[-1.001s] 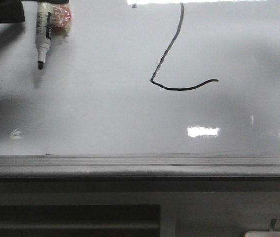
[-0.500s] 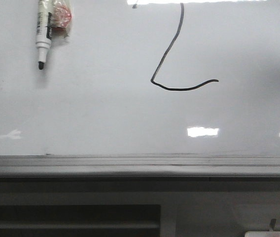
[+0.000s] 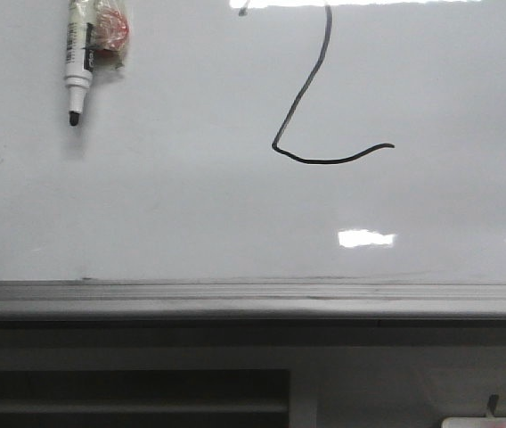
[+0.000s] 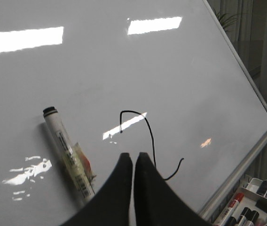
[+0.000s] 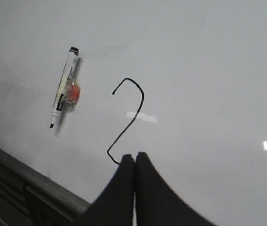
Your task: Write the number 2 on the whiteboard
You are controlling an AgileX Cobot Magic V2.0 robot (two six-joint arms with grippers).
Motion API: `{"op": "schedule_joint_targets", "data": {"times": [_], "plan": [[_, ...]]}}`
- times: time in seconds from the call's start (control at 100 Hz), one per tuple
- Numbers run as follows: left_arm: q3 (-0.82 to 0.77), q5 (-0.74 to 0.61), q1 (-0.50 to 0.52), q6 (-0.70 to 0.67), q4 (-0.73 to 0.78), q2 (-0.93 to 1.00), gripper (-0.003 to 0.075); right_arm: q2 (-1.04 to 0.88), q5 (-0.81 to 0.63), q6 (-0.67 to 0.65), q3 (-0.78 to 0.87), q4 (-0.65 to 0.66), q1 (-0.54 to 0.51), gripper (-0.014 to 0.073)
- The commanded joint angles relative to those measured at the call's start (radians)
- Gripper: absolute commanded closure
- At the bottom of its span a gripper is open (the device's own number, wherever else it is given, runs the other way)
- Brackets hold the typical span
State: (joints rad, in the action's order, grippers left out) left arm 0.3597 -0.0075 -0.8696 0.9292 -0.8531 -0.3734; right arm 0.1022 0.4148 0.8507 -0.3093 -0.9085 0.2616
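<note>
The whiteboard (image 3: 191, 205) fills the front view, with a grey ledge (image 3: 253, 299) along its near edge. The number 2 (image 3: 324, 161) is a thin black line on it: a long slanted stroke, a sharp corner and a wavy tail. No gripper shows in the front view. In the left wrist view my left gripper (image 4: 133, 156) is shut and empty, above the whiteboard (image 4: 194, 70) near the number 2 (image 4: 151, 134). In the right wrist view my right gripper (image 5: 134, 156) is shut and empty, above the whiteboard (image 5: 208, 70), and it covers the tail of the number 2 (image 5: 121, 133).
A white marker pen (image 3: 77, 53) with a black tip and a red-and-clear wrap lies on the board at the far left; it also shows in the left wrist view (image 4: 67, 153) and the right wrist view (image 5: 64, 96). A tray of markers (image 4: 251, 207) sits past the board's edge. A dark slatted panel (image 3: 128, 392) lies below the ledge.
A dark arm part at the top left corner of the front view has gone out of view, and its shadows on the board have faded. The marker pen and the number 2 have not moved.
</note>
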Motion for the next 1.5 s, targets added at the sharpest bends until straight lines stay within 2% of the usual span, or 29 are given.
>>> {"op": "schedule_joint_targets", "data": {"times": [0.0,0.23,1.171,1.261,1.421,1.491], "plan": [[-0.015,-0.038,0.001,0.003,-0.008,0.062,0.074,-0.051,-0.064,0.013,0.025,-0.026,-0.006,0.066],[-0.064,-0.036,0.001,0.003,-0.017,0.212,0.0741,-0.119,-0.065,0.013,0.087,-0.028,-0.006,0.066],[-0.065,-0.038,0.001,0.003,-0.043,0.215,0.074,-0.119,-0.07,0.013,0.09,-0.028,-0.006,0.066],[-0.065,-0.087,0.003,0.008,-0.018,0.215,0.074,-0.119,-0.07,0.013,0.09,-0.028,-0.006,0.066],[-0.069,-0.082,0.005,0.008,-0.006,0.211,0.074,-0.119,-0.07,0.013,0.09,-0.028,-0.006,0.066],[-0.071,-0.064,0.024,0.006,0.088,0.211,0.074,-0.119,-0.07,0.013,0.09,-0.028,-0.006,0.066]]}}
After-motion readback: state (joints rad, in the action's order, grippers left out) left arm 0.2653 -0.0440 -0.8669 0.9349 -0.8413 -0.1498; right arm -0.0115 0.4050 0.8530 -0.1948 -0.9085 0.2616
